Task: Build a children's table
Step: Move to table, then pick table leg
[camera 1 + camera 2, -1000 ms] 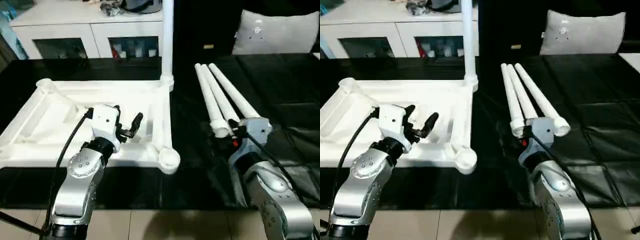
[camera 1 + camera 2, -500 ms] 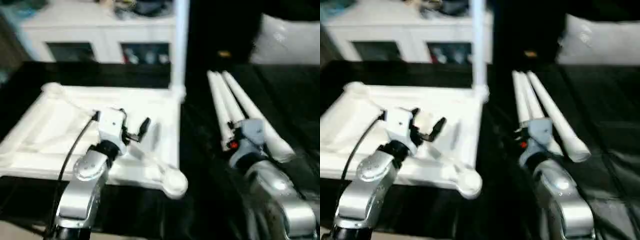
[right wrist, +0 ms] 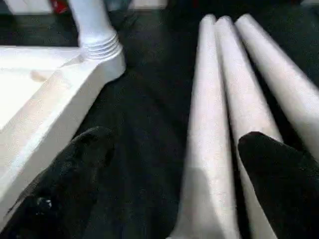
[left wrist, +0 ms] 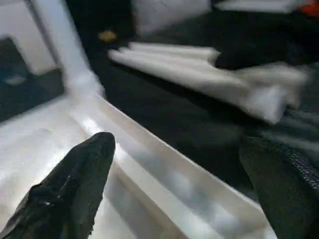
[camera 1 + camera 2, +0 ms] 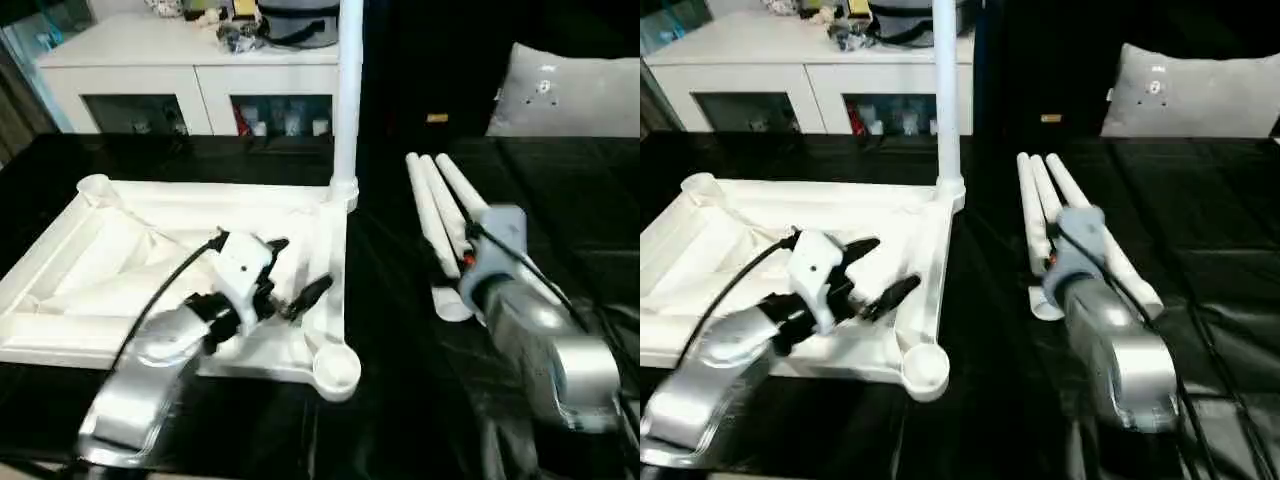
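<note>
A black padded work surface carried everything, with a white cabinet behind it and a grey cushion at the far right. The white plastic rectangular tabletop lay upside down on the robot's left, ribbed underside up, with round sockets at its corners. One long white tubular leg stood upright in the far corner socket nearest the middle; the near socket on that side was unfilled. Three loose white tapered legs lay side by side on the black surface to the right of the tabletop, apart from it. The left gripper hovered over the tabletop near its right rim, black fingers spread wide and holding nothing. The right gripper hung over the near ends of the loose legs, its fingers wide apart, gripping none of them
</note>
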